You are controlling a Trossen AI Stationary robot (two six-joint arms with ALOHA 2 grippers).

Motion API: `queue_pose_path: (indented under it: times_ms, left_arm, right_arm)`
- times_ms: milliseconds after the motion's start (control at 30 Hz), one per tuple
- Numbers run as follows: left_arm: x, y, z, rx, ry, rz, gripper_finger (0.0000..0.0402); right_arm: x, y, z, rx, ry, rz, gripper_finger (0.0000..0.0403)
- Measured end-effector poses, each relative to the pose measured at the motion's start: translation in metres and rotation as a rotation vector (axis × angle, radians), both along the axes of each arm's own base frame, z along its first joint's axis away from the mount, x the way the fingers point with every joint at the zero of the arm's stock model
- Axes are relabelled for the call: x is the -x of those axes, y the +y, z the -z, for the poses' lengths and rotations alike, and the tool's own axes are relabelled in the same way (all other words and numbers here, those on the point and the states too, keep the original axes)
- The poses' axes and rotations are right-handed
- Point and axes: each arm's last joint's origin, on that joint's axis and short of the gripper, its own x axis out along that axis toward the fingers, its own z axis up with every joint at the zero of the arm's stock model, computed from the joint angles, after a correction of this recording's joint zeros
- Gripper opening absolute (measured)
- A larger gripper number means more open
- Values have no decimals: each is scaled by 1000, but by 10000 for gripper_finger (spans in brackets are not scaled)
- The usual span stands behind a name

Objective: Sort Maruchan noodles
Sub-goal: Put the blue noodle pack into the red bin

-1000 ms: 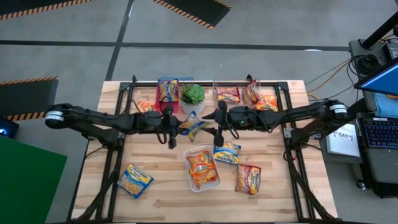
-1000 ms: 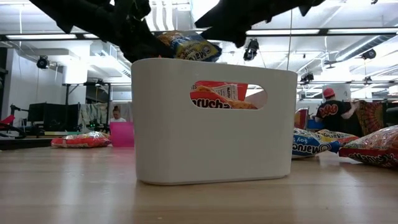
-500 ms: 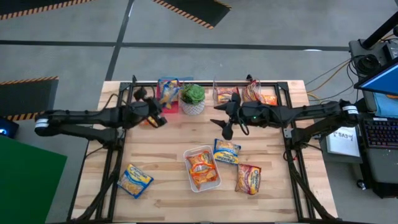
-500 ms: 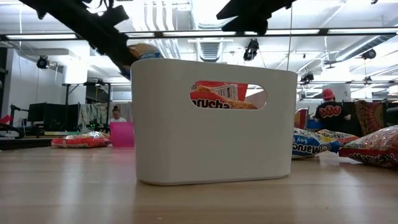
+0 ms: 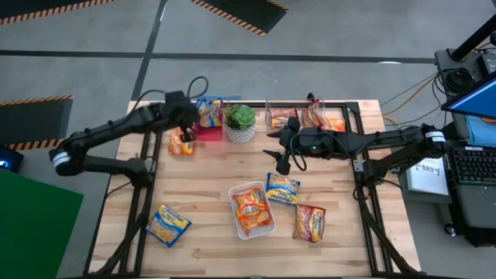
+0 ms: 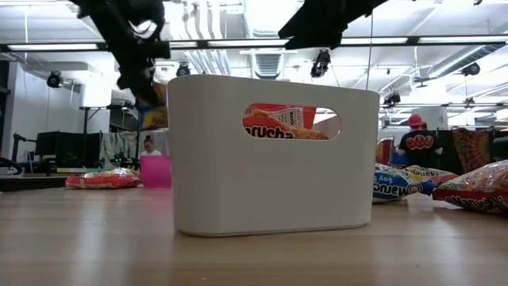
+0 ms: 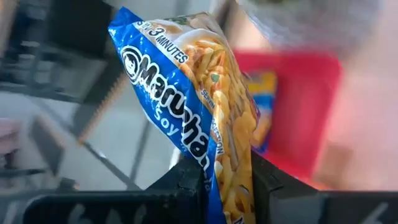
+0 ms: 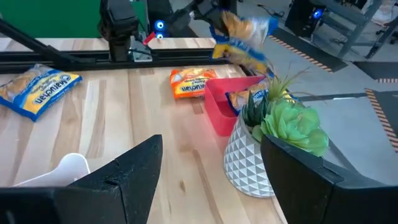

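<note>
– Left gripper (image 7: 227,186)?
– Squeezing a blue Maruchan packet (image 7: 199,106) tight between both fingers. Packet sticking up out of the jaws, tilted.
– Where over the table?
– Up in the air at the far left end, close to the red bin (image 8: 217,115) and near the green plant (image 5: 239,118). Not touching the wood.
– Anything in the red bin?
– A second blue packet (image 5: 208,112). Also an orange packet (image 5: 180,145), flat on the table just beside the bin.
– Right gripper (image 5: 283,159)?
– Spread wide, holding nothing. Hanging above the middle of the table, near the plant, well apart from the held packet.
– Other noodles?
– Orange-front packets (image 5: 251,208) inside the white bin (image 5: 269,225). A blue-edged packet (image 5: 283,188) just beside that bin. A red-edged packet (image 5: 309,222) further right. A lone blue packet (image 5: 168,225) near the front left.
</note>
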Motion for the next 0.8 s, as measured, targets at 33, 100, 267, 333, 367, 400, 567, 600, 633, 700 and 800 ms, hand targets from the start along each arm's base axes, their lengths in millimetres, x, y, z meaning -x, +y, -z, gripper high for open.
queue_pose_path:
  times_ms: [33,100,267,333,367,400,567,600,633,700,800]
  left_arm:
    - [-1,5,1,41,42,27,46]
    - [-5,15,5,84,117,83,43]
    - [-17,37,17,85,269,186,40]
    - [-22,44,21,113,274,221,40]
    - [-24,47,23,134,262,241,40]
    - [-26,50,24,154,248,261,40]
    - [-38,64,33,229,230,309,40]
    - [-40,67,36,236,240,309,40]
    - [-41,70,39,246,251,309,40]
    - [-43,76,46,265,268,303,39]
    - [-44,83,55,287,280,287,39]
  right_arm:
    - [0,0,0,3,2,-1,259]
    - [0,0,2,13,9,-5,258]
    - [2,-1,10,17,39,-5,263]
    - [2,-1,13,22,51,-7,264]
    - [3,-1,14,25,55,-6,265]
    - [3,-2,15,26,57,-4,265]
    - [3,-4,15,28,56,3,265]
    - [3,-4,15,28,57,4,265]
    - [3,-4,15,28,57,4,265]
    - [3,-4,15,27,58,4,265]
    - [3,-4,16,27,60,4,263]
